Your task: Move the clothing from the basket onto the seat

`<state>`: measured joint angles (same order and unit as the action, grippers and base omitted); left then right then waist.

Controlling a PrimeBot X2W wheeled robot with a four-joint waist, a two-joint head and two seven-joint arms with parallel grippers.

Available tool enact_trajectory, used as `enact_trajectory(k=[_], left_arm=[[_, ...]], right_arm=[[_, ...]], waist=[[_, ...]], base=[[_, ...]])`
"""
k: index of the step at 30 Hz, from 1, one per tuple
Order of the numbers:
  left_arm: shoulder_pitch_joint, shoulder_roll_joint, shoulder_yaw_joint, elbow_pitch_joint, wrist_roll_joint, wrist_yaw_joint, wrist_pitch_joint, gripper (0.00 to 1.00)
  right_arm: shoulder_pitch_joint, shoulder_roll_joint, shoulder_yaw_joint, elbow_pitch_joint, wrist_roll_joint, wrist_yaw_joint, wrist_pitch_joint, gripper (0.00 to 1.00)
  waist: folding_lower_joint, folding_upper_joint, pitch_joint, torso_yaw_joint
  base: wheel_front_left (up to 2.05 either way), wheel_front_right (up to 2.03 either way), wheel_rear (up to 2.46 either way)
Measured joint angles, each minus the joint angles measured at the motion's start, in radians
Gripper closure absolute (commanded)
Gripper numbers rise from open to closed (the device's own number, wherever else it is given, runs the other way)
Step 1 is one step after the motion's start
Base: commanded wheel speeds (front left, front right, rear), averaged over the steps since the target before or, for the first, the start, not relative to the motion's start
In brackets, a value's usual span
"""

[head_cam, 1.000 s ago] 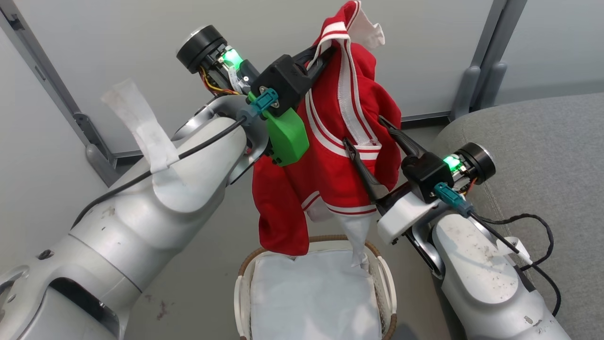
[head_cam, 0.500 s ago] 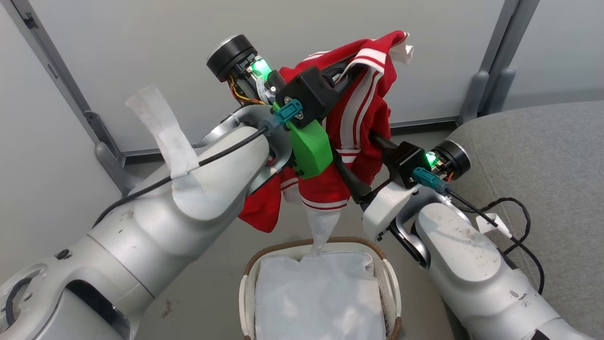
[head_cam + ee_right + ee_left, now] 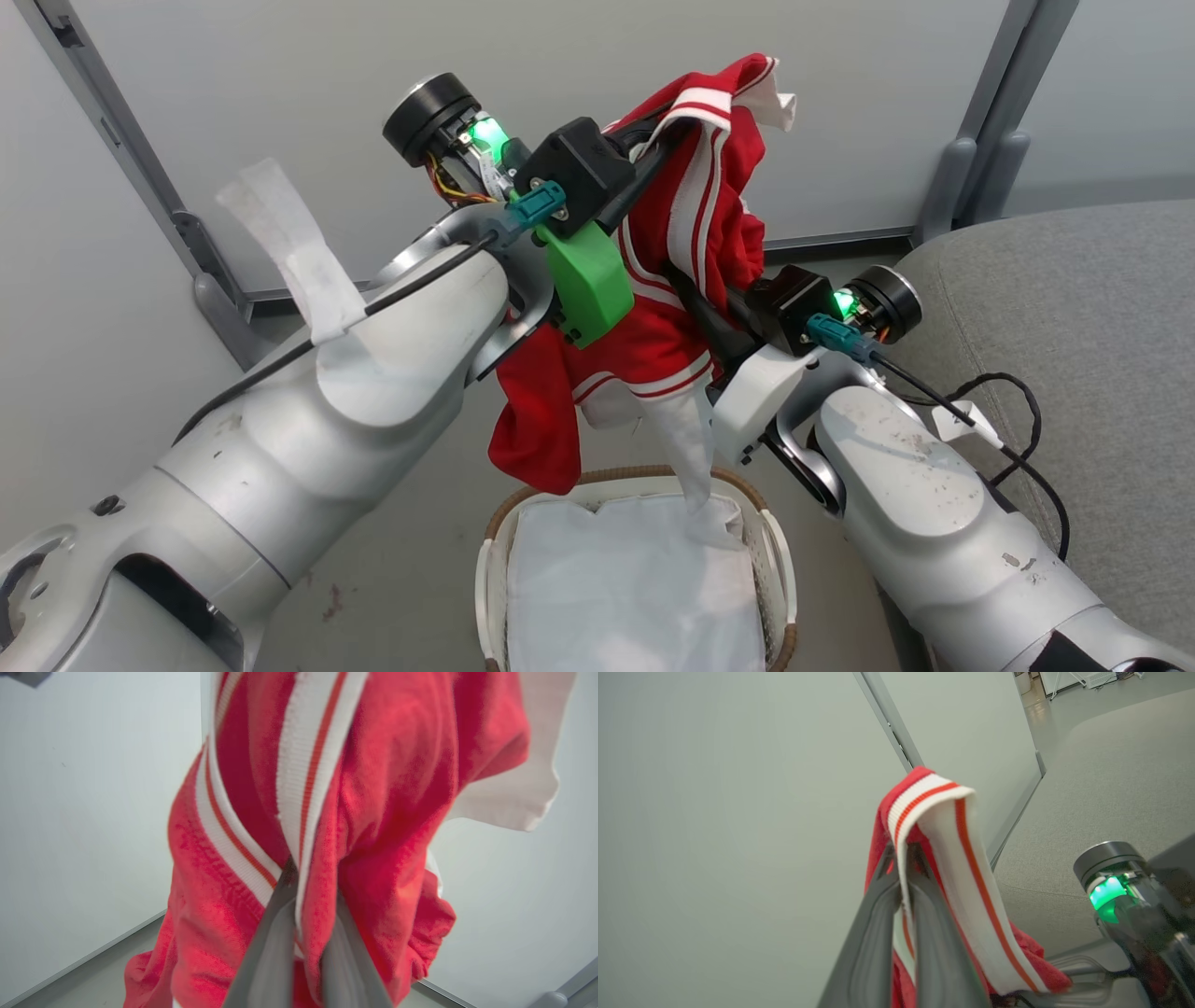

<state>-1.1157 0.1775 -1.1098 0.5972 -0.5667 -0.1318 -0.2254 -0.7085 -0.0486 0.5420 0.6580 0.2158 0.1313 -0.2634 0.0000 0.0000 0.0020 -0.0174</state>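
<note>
The red clothing [image 3: 695, 215] with white stripe trim hangs in the air between my two grippers, above the basket [image 3: 497, 532]. Its white lower panel trails down onto the basket's liner. My left gripper [image 3: 674, 133] is shut on the striped trim near the top of the clothing [image 3: 943, 826], the two fingers pressed together in the left wrist view [image 3: 903, 856]. Lower and to the right, my right gripper [image 3: 680, 278] is shut on the clothing's middle; in the right wrist view its fingers [image 3: 280, 914] pinch the red fabric [image 3: 387, 788]. The grey seat [image 3: 1074, 299] lies to the right.
A white sheet liner [image 3: 625, 588] covers the inside of the basket. Pale wall panels with grey metal posts [image 3: 976, 140] stand behind. A black cable [image 3: 1022, 411] loops off the right forearm beside the seat's edge. Grey floor surrounds the basket.
My right gripper was open around the red fabric and has now shut on it. The garment has bunched and swung slightly; the head view has shifted a little.
</note>
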Motion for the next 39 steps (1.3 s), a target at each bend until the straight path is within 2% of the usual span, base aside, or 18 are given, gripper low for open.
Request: enact_trajectory(k=[13, 14, 15, 16, 17, 18, 19, 30, 39], left_arm=[[0.045, 0.030, 0.033, 0.094, -0.081, 0.000, 0.009, 1.00], [0.050, 0.032, 0.037, 0.101, -0.094, 0.000, 0.009, 0.97], [0.054, 0.034, 0.039, 0.109, -0.106, 0.000, 0.009, 0.89], [0.058, 0.036, 0.040, 0.115, -0.113, 0.000, 0.009, 0.76], [0.066, 0.038, 0.044, 0.119, -0.123, 0.000, 0.009, 0.57], [0.074, 0.039, 0.051, 0.121, -0.135, 0.000, 0.007, 0.15], [0.081, 0.039, 0.057, 0.122, -0.148, 0.000, 0.002, 0.00], [0.235, 0.030, 0.139, 0.103, -0.234, 0.000, -0.034, 0.00], [0.484, -0.019, 0.297, -0.028, -0.158, 0.023, -0.039, 0.00]], right_arm=[[0.002, -0.001, -0.034, -0.043, 0.012, 0.000, 0.000, 1.00], [0.003, 0.000, -0.040, -0.049, 0.010, 0.000, 0.000, 1.00], [0.003, 0.000, -0.045, -0.055, 0.007, 0.000, 0.000, 1.00], [0.003, 0.000, -0.050, -0.059, 0.002, 0.000, 0.000, 1.00], [0.004, 0.000, -0.057, -0.063, 0.000, 0.000, 0.000, 1.00], [0.004, 0.000, -0.066, -0.066, -0.005, 0.000, 0.000, 1.00], [0.004, 0.000, -0.072, -0.069, -0.008, 0.000, 0.000, 1.00], [0.012, 0.000, -0.158, -0.092, -0.058, 0.000, 0.000, 1.00], [0.017, 0.000, -0.230, -0.105, -0.105, 0.000, 0.000, 1.00]], waist=[[0.0000, 0.0000, 0.009, -0.019], [0.0000, 0.0000, 0.010, -0.020], [0.0000, 0.0000, 0.011, -0.021], [0.0000, 0.0000, 0.011, -0.021], [0.0000, 0.0000, 0.012, -0.021], [0.0000, 0.0000, 0.013, -0.021], [0.0000, 0.0000, 0.013, -0.021], [0.0000, 0.0000, 0.020, -0.012], [0.0000, 0.0000, 0.022, -0.009]], base=[[0.00, 0.00, 0.00], [0.00, 0.00, 0.00], [0.00, 0.00, 0.00], [0.00, 0.00, 0.00], [0.00, 0.00, 0.00], [0.00, 0.00, 0.00], [0.00, 0.00, 0.00], [0.00, 0.00, 0.00], [0.00, 0.00, 0.00]])
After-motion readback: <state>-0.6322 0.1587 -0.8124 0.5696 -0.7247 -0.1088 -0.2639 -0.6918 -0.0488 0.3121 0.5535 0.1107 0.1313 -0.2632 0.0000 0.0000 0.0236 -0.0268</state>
